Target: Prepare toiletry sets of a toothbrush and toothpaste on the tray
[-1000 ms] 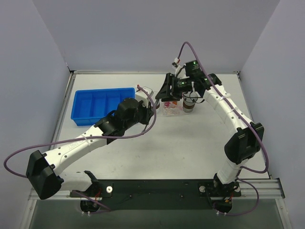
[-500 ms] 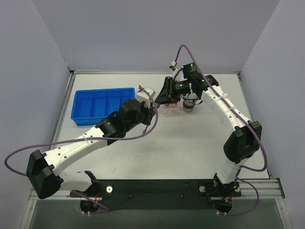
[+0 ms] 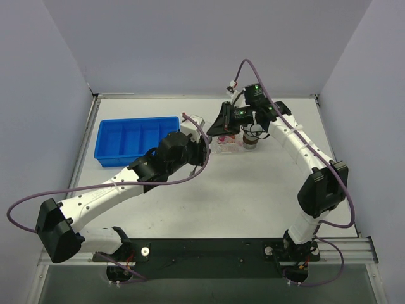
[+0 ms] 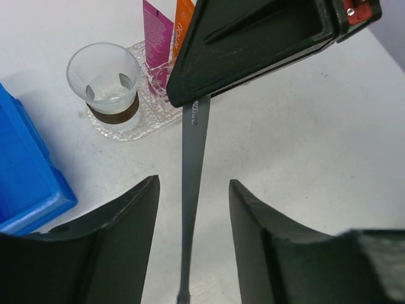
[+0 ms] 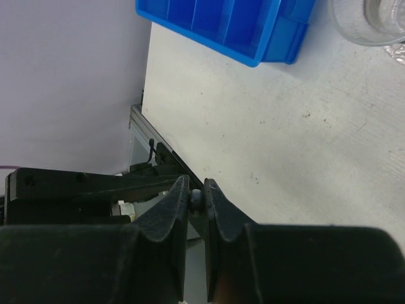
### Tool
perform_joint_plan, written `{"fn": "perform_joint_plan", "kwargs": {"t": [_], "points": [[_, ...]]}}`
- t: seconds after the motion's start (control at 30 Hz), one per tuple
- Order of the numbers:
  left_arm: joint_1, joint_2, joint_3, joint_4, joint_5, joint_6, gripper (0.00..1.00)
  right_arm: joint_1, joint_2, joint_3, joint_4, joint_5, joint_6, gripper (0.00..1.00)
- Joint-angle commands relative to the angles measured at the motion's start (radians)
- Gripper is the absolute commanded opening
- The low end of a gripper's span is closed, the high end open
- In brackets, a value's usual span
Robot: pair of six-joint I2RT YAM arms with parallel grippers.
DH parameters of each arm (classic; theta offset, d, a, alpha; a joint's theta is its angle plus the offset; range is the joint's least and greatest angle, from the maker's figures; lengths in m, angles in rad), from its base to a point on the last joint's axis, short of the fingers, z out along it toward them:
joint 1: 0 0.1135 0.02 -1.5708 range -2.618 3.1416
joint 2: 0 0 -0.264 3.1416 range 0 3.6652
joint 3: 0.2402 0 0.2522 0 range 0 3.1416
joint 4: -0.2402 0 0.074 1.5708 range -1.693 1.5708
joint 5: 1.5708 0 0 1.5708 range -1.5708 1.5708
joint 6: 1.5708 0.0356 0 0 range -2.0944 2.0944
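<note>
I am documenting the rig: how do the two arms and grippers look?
The left arm and right arm have white links, black joints, purple looping cables. The left gripper and right gripper are black, tapered; green lights mark the right wrist.

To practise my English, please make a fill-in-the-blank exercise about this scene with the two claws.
The right claw grips the thin grey ____. The left claw is ____, its fingers clear of that stick. The glass cup, the pink tube and the orange tube sit on the clear tray; the bin beside it is ____.
Missing words: toothbrush; open; blue.
</note>
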Motion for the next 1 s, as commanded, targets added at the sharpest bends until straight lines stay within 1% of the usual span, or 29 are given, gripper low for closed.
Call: {"fn": "perform_joint_plan", "kwargs": {"t": [0.0,0.03,0.07,0.1,0.13,0.17,0.2,0.23,0.3,0.33,0.37,0.43,0.5,0.6,0.73,0.8,0.83,0.97], "points": [[0.026,-0.045,0.029,0.069,0.007,-0.090,0.63,-0.074,-0.084,-0.087,0.159,-0.046,0.102,0.00],[0.043,-0.064,0.022,0.079,0.064,-0.111,0.66,-0.089,-0.098,-0.107,0.199,-0.058,0.134,0.00],[0.061,-0.075,0.000,0.091,0.110,-0.159,0.67,-0.102,-0.109,-0.127,0.286,-0.072,0.159,0.00],[0.106,-0.085,-0.010,0.121,0.150,-0.186,0.68,-0.114,-0.129,-0.145,0.326,-0.097,0.208,0.00],[0.127,-0.110,-0.026,0.143,0.228,-0.240,0.68,-0.137,-0.138,-0.165,0.360,-0.105,0.225,0.00],[0.150,-0.121,-0.053,0.152,0.269,-0.262,0.69,-0.145,-0.146,-0.170,0.408,-0.114,0.234,0.00],[0.170,-0.134,-0.069,0.216,0.302,-0.281,0.70,-0.152,-0.158,-0.168,0.420,-0.120,0.243,0.00],[0.208,-0.156,-0.079,0.232,0.364,-0.317,0.70,-0.165,-0.163,-0.164,0.431,-0.134,0.243,0.00],[0.247,-0.167,-0.101,0.258,0.437,-0.351,0.70,-0.177,-0.178,-0.162,0.469,-0.152,0.251,0.00],[0.291,-0.171,-0.106,0.261,0.472,-0.384,0.71,-0.188,-0.181,-0.162,0.509,-0.172,0.271,0.00],[0.310,-0.173,-0.109,0.266,0.544,-0.401,0.71,-0.194,-0.186,-0.167,0.529,-0.180,0.280,0.00],[0.353,-0.177,-0.126,0.293,0.601,-0.443,0.71,-0.203,-0.201,-0.174,0.592,-0.197,0.311,0.00],[0.371,-0.174,-0.139,0.322,0.673,-0.469,0.70,-0.209,-0.213,-0.187,0.635,-0.215,0.332,0.00],[0.387,-0.156,-0.146,0.358,0.734,-0.507,0.70,-0.214,-0.220,-0.199,0.710,-0.236,0.377,0.00],[0.397,-0.138,-0.147,0.391,0.765,-0.542,0.70,-0.215,-0.223,-0.225,0.828,-0.255,0.446,0.00],[0.404,-0.128,-0.155,0.448,0.785,-0.564,0.69,-0.214,-0.224,-0.230,0.838,-0.256,0.452,0.00],[0.404,-0.128,-0.155,0.459,0.797,-0.572,0.68,-0.215,-0.226,-0.233,0.842,-0.256,0.452,0.00],[0.407,-0.121,-0.156,0.484,0.817,-0.579,0.53,-0.214,-0.227,-0.234,0.847,-0.256,0.455,0.00]]}}
